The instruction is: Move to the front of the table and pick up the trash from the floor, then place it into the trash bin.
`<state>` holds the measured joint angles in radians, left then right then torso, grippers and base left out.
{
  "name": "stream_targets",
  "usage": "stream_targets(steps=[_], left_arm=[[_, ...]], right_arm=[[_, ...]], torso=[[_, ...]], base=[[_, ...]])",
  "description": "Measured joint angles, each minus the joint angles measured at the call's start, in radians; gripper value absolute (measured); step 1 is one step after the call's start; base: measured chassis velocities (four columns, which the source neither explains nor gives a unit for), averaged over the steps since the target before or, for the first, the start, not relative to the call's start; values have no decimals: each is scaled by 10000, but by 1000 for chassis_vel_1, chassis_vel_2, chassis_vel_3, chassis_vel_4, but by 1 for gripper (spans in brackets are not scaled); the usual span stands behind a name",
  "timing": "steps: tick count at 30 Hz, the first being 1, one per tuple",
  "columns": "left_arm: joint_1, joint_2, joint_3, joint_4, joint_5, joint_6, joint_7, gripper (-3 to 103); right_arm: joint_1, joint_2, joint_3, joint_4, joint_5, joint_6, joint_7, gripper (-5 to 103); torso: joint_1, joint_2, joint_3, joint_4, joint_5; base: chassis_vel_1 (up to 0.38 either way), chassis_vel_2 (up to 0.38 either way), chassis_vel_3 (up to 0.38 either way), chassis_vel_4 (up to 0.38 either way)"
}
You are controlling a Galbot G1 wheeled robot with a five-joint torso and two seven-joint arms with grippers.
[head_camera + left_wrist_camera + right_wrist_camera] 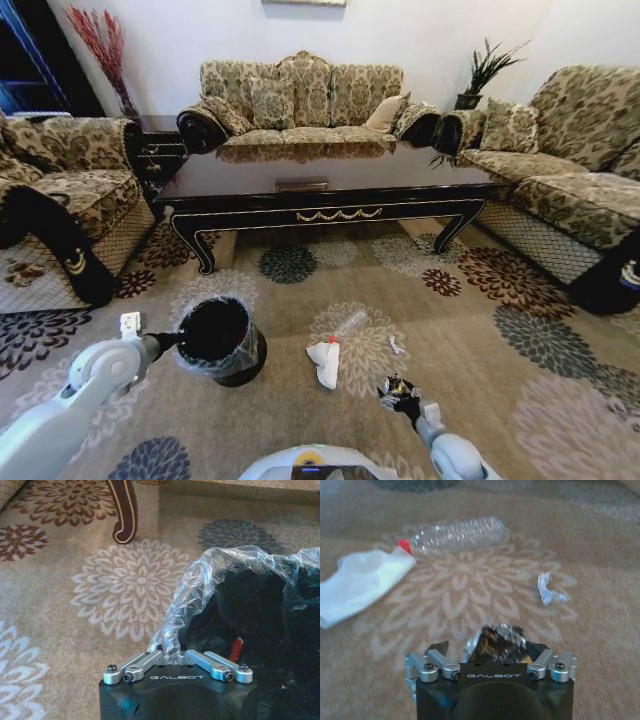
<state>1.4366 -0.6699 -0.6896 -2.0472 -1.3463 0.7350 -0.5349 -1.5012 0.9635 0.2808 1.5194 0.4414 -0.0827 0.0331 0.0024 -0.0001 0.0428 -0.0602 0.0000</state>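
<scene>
My right gripper [400, 393] [497, 647] hovers low over the flowered carpet [460, 340], closing on a dark shiny scrap [501, 639] of trash. Ahead of it lie a white paper wad [325, 362] [362, 582], a clear bottle with a red cap [350, 324] [457, 532] and a small crumpled white scrap [395, 345] [547, 589]. To my left stands the black trash bin [218, 340] [260, 625]; my left gripper [180, 341] [170, 654] is shut on the rim of its clear liner bag [200, 585]. The dark table [320, 180] stands beyond.
Patterned sofas surround the table: one on the left [60, 200], one at the back [300, 100], one on the right [570, 170]. A curved table leg [125, 510] rises near the bin. Open carpet lies between me and the table.
</scene>
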Motion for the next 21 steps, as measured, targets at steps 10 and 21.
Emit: stream_targets(steps=[10,21], left_arm=[[-45,-2,100,-50,-43,0,-109,2],[-15,-57,193,-58,-25,0,-103,2]], right_arm=[[182,-20,-201,-323,83,-46,-86,51],[76,-147,105,-488,83,30,-114,12]], torso=[[0,0,0,0,0],[-1,0,0,-2,-3]], base=[[0,0,0,0],[0,0,0,0]])
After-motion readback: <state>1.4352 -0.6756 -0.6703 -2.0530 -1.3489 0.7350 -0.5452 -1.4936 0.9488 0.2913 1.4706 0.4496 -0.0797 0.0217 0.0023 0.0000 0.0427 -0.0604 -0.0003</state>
